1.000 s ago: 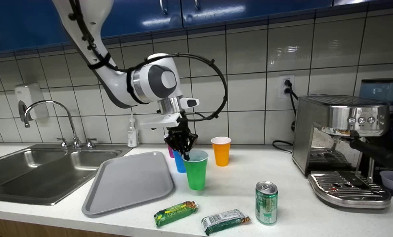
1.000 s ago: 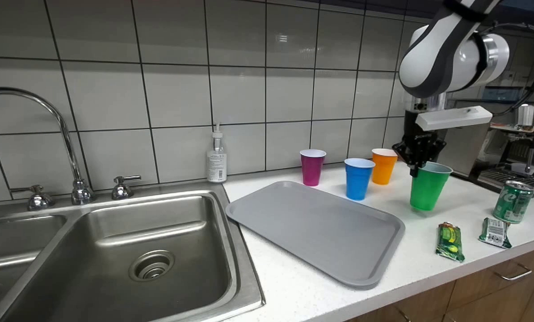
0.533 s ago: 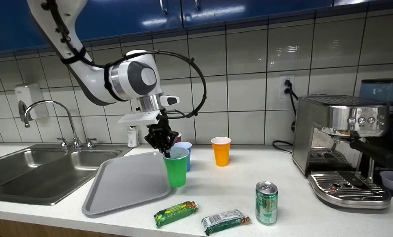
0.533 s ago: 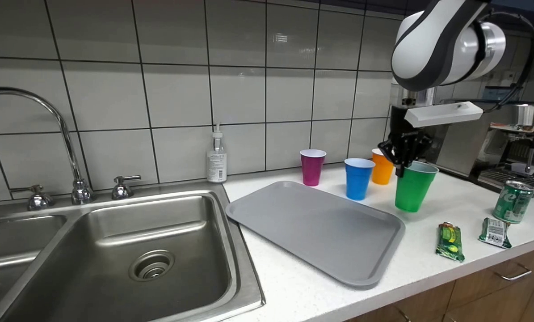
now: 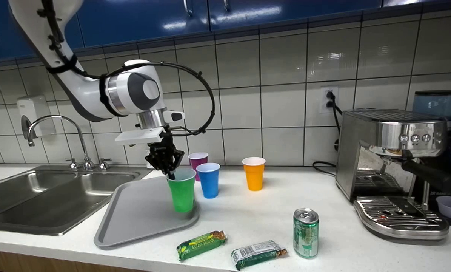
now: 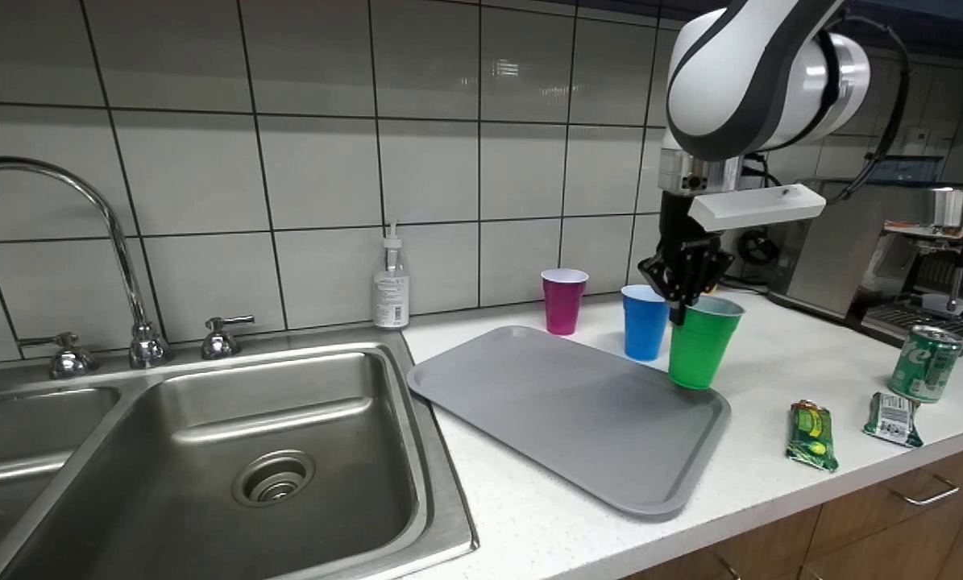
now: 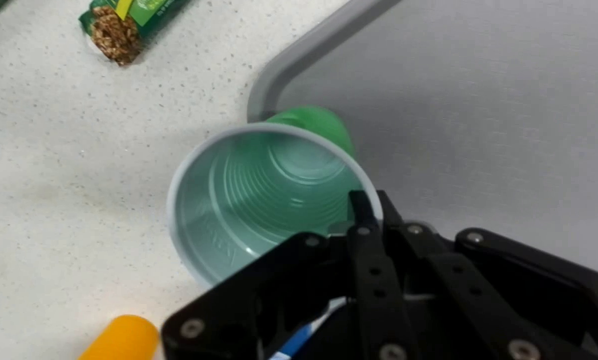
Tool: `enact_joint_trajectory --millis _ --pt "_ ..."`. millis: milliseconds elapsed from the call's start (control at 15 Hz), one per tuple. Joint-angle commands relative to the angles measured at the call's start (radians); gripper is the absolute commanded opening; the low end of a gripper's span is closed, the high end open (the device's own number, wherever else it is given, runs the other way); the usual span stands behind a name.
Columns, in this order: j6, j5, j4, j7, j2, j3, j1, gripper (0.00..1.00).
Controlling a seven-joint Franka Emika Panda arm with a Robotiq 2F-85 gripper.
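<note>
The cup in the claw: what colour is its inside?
Pale green; the inside of the cup shows best in the wrist view.

A green plastic cup, with a pale, ringed inside and a whitish rim, is held mouth up between the fingers, one inside the wall and one outside. Its narrower base is over the grey tray, close to one of its corners; whether the two touch cannot be told.
</note>
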Motion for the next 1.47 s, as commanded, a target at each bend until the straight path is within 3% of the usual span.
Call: enact_joint_trajectory --millis 0,600,1400 --pt "-0.001 0.027 0.008 -0.005 -0.001 0.038 0.014 0.01" --pt "-0.006 0.062 0.128 -0.023 0.118 0.11 0.068 0.01" --pt "-0.022 0.05 0.41 -0.016 0.335 0.128 0.146 0.01"
